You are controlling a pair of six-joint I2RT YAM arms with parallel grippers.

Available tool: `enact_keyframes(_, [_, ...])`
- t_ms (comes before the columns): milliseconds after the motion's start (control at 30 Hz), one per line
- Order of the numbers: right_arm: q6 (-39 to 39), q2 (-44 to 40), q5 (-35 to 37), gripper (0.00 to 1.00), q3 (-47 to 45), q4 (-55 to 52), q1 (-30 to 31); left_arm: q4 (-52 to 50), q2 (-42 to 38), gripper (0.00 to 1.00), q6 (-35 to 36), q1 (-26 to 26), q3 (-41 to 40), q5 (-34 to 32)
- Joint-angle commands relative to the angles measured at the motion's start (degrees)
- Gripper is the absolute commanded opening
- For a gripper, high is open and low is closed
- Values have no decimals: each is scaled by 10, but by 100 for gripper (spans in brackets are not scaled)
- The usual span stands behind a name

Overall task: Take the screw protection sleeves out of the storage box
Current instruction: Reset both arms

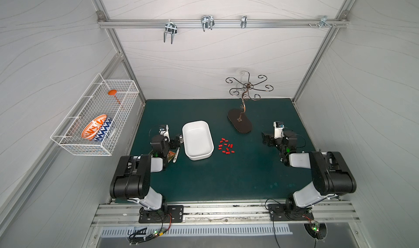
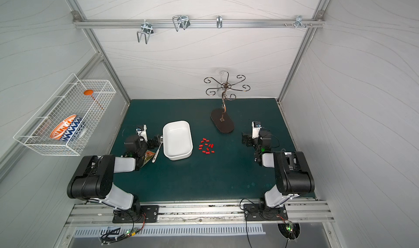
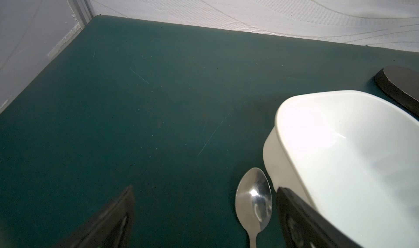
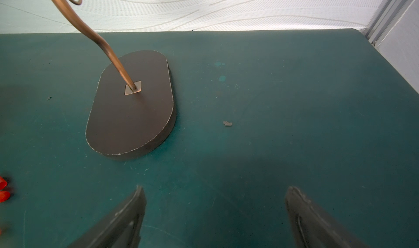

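Storage box (image 1: 197, 140) lies lengthwise front-to-back, sleeves (image 1: 226, 146) scattered beside it.

A robotics lab cell, plainly: white panels (image 1: 204, 61) on aluminium framing (image 1: 222, 23) wall in the green bench (image 1: 215, 178). Along the bench's near edge, a rail (image 1: 226, 209) carries the bolted left arm (image 1: 131, 178) and right arm (image 1: 331, 174), with bare wiring (image 1: 162, 223).

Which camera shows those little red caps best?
Both top views: all the screw protection sleeves lie unobstructed beside the storage box. The right wrist view catches a few at its edge; the left wrist view shows none.
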Motion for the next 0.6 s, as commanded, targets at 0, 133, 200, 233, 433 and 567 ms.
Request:
enact_keyframes(0, [7, 4, -7, 99, 0, -7, -3, 19, -4, 100, 1, -2, 10, -7])
enact_keyframes(133, [7, 4, -6, 99, 0, -7, -3, 19, -4, 100, 0, -2, 10, -7])
enact_keyframes(200, [7, 4, -7, 99, 0, -7, -3, 19, -4, 100, 0, -2, 10, -7])
enact_keyframes(233, [7, 4, -7, 99, 0, -7, -3, 19, -4, 100, 0, -2, 10, -7])
enact_keyframes(433, [8, 5, -12, 99, -1, -6, -5, 19, -4, 100, 0, -2, 10, -7])
enact_keyframes(567, [11, 5, -17, 99, -1, -4, -9, 18, -4, 100, 0, -2, 10, -6])
